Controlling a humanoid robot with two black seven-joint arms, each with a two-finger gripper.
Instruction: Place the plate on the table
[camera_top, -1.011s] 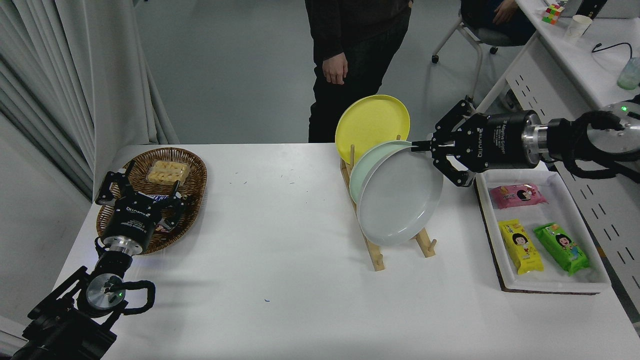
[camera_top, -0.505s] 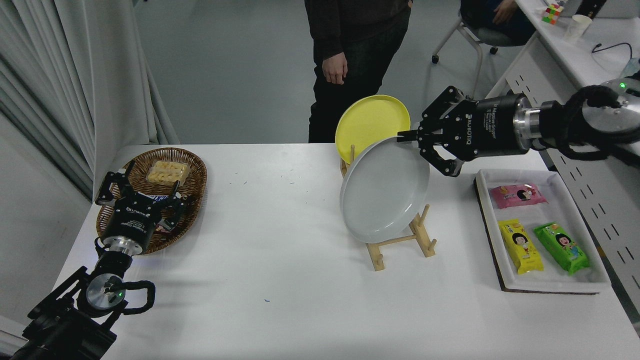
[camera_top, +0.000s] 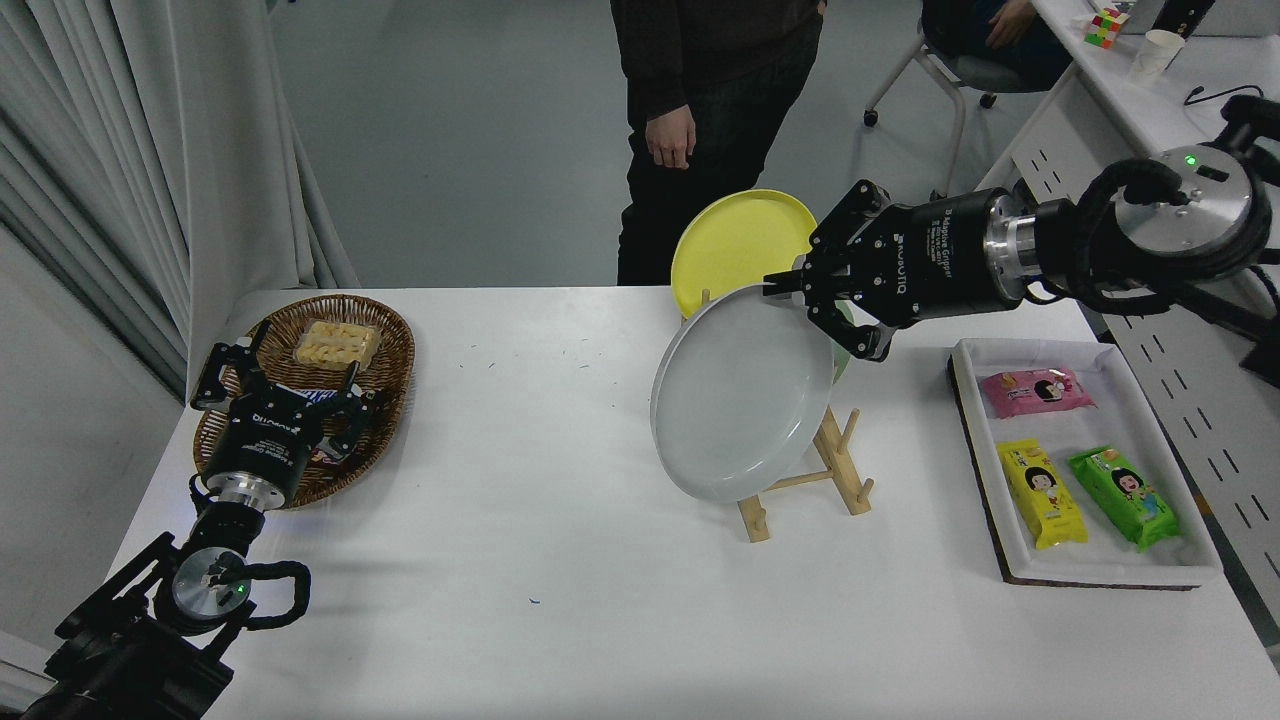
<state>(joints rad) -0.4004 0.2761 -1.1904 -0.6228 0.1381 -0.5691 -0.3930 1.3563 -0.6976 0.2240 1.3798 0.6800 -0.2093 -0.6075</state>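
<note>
My right gripper is shut on the top rim of the pale grey plate. It holds the plate tilted on edge, lifted clear of the wooden rack and to the rack's left, above the white table. The yellow plate stands at the back of the rack. Only a sliver of the mint green plate shows behind the grey one. My left gripper is parked at the lower left over a basket, fingers open.
A wicker basket with snacks sits at the left. A white tray with several snack packs lies at the right. A person stands at the far side behind the rack. A white desk is at the upper right.
My right gripper has lifted the grey plate out of the rack and carried it left and slightly up. The left arm has not moved.
</note>
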